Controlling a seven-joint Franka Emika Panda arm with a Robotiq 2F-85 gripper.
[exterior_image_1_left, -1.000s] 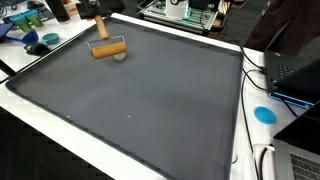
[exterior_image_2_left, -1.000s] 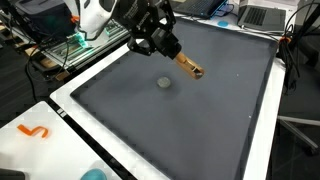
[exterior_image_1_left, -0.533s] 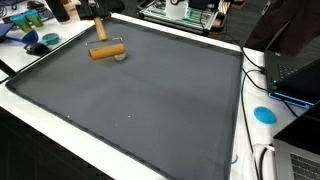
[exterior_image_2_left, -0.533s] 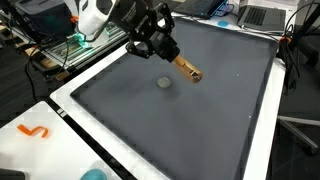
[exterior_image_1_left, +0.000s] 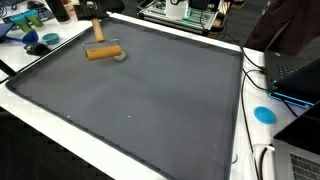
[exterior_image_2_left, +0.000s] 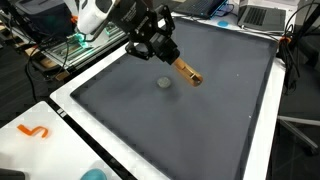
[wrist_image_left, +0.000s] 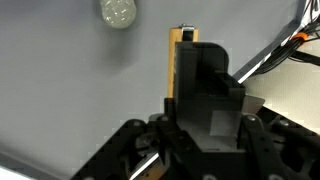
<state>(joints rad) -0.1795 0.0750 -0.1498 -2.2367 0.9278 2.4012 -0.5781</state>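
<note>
My gripper (exterior_image_2_left: 168, 57) is shut on one end of a tan wooden roller (exterior_image_2_left: 188, 73), which juts out at a slant just above the dark grey mat (exterior_image_2_left: 200, 120). In an exterior view the roller (exterior_image_1_left: 103, 53) lies nearly level below the gripper, at the mat's far corner. Right beside the roller, a small grey round disc (exterior_image_2_left: 164, 84) (exterior_image_1_left: 121, 56) rests on the mat. In the wrist view the dark fingers (wrist_image_left: 200, 75) cover most of the roller (wrist_image_left: 180, 45), and the disc (wrist_image_left: 118, 12) lies at the top left.
The mat sits on a white table (exterior_image_1_left: 150, 165). A blue round lid (exterior_image_1_left: 264, 114), a laptop (exterior_image_1_left: 296, 70) and cables lie off one side. An orange squiggle (exterior_image_2_left: 35, 131) and a blue object (exterior_image_2_left: 92, 175) sit at a corner. Clutter stands behind the arm (exterior_image_1_left: 40, 20).
The gripper has moved the roller slightly lower. The disc has not moved.
</note>
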